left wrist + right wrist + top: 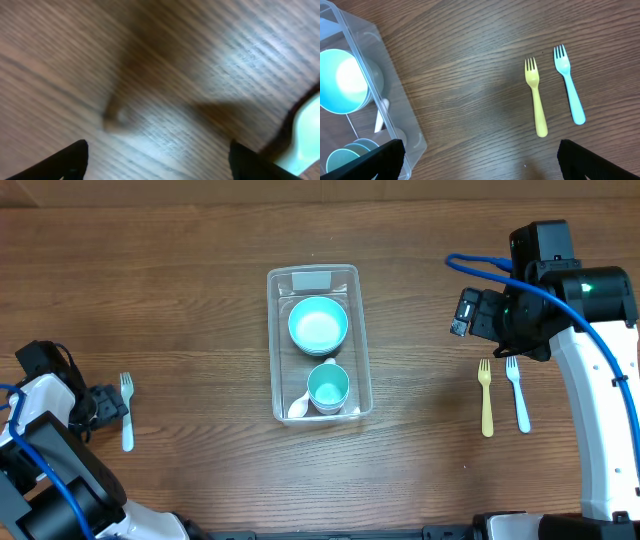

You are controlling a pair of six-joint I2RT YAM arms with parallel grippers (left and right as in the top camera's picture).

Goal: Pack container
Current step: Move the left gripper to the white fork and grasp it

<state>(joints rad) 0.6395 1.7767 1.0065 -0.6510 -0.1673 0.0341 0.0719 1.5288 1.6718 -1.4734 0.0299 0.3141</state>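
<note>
The clear container (363, 345) stands mid-table with its whitish label (312, 280) at the far end. It holds a teal bowl (318, 324), a teal cup (328, 387) and a white spoon (299, 409). My left gripper (106, 405) is open and empty, low over the wood just left of a pale blue fork (126, 425). The left wrist view is blurred; its gripper (160, 162) spans bare wood, with the fork (307, 135) at the right edge. My right gripper (480, 162) is open and empty, raised between the container (395, 107) and two forks.
A yellow fork (486, 400) and a blue fork (518, 395) lie side by side to the right of the container, tines toward the far edge. They also show in the right wrist view, yellow fork (536, 97) and blue fork (569, 87).
</note>
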